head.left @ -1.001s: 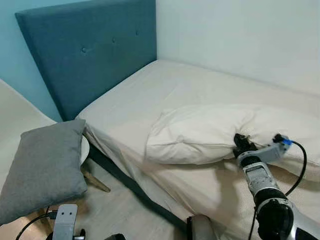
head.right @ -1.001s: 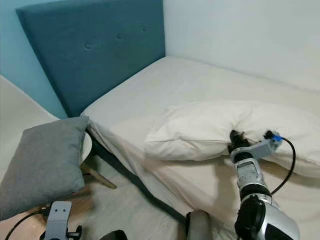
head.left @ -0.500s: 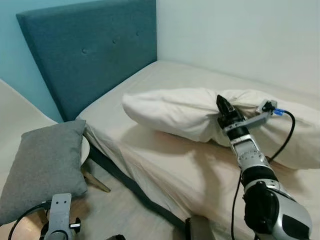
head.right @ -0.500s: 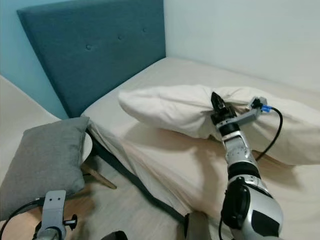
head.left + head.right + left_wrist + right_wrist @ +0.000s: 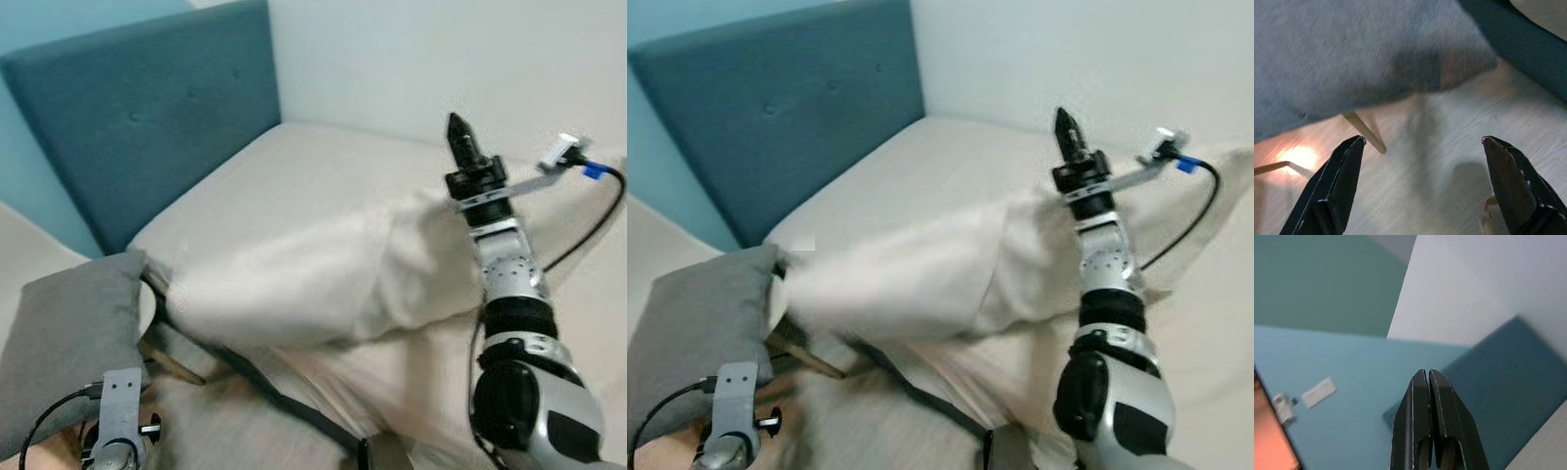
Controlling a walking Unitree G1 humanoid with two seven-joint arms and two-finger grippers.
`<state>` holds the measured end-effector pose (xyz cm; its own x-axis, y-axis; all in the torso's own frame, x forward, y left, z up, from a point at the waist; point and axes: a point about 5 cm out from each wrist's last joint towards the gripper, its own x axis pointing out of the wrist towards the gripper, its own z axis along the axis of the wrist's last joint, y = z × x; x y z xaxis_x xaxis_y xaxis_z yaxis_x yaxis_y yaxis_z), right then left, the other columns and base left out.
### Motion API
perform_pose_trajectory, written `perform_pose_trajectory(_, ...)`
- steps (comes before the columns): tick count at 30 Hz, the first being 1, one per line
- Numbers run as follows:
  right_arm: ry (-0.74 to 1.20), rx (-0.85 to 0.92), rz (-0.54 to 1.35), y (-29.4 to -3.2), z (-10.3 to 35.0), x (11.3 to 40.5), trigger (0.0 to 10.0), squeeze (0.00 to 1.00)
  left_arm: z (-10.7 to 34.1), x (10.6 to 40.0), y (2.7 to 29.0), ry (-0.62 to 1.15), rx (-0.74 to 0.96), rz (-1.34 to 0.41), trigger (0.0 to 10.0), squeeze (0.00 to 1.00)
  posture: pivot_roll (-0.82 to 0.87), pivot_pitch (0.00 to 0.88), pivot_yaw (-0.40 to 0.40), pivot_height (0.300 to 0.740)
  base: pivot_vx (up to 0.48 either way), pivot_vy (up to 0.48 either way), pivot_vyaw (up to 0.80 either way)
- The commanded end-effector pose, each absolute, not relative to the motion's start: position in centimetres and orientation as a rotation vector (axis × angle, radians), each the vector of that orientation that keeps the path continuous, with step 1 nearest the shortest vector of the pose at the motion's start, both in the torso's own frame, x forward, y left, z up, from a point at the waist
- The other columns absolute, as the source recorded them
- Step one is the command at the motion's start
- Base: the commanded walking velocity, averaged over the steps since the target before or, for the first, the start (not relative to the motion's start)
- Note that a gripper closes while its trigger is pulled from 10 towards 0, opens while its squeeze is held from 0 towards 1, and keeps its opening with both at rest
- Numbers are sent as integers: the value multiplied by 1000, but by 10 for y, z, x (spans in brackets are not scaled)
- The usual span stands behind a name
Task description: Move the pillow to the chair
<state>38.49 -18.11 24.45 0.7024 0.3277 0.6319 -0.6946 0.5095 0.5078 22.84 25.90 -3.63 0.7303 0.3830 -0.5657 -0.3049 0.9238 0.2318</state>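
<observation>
The pillow (image 5: 313, 269) shows as a blurred white mass across the near edge of the bed (image 5: 294, 162), stretching from the right arm at 3 o'clock toward the chair (image 5: 174, 360) at 8 o'clock, its far end just beside the grey cushion (image 5: 59, 333) that lies on the seat. The right gripper (image 5: 457, 127) points up at 1 o'clock, above the pillow; its jaws are pressed together and the wrist view shows no fabric between them, so it appears to hold nothing, and whether the pillow leans on the forearm cannot be told. The left gripper (image 5: 1422, 142) hangs low at 7 o'clock over the floor, jaws spread wide and empty, close under the cushion and beside a chair leg (image 5: 1365, 133). To do this step well, the pillow probably needs a fresh, firm pinch on a thick fold near its 9 o'clock end, then a carry low and toward 8 o'clock, set down on top of the cushion without dragging that cushion off; the left arm could steady the hanging end
</observation>
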Motion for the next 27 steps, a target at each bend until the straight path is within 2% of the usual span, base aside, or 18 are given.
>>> perform_pose_trajectory(1,-500,822,664,-178,248,384,0,0,-39,223,263,668,130,400,10000,0,-196,2,59,626,0,0,0)
perform_pose_trajectory(9,-467,811,703,-163,246,383,0,0,-44,217,261,691,127,399,10000,0,-195,2,56,656,0,0,0)
perform_pose_trajectory(11,-380,717,642,-158,236,386,0,0,-44,217,260,693,126,399,10000,0,-197,2,55,666,0,0,0)
perform_pose_trajectory(12,-175,528,502,-154,211,395,8431,0,-44,217,259,693,124,395,10000,0,-197,2,55,666,0,0,0)
perform_pose_trajectory(13,-175,528,502,-154,211,395,8431,0,-44,217,259,693,124,395,10000,0,-197,2,55,666,0,0,0)
perform_pose_trajectory(14,-106,449,442,-156,198,395,10000,0,-44,217,259,693,123,392,10000,0,-197,2,55,666,0,0,0)
perform_pose_trajectory(16,5,379,326,-167,176,395,10000,0,-45,217,257,694,117,382,10000,0,-195,5,50,661,0,0,0)
perform_pose_trajectory(17,5,379,326,-167,176,395,10000,0,-45,217,257,694,117,382,10000,0,-195,5,50,661,0,0,0)
perform_pose_trajectory(20,50,385,197,-189,165,392,10000,0,-46,216,256,695,118,376,10000,0,-198,7,54,646,0,0,0)
perform_pose_trajectory(27,47,399,120,-209,162,388,10000,0,-47,215,255,699,120,365,10000,0,-204,12,57,621,0,0,0)
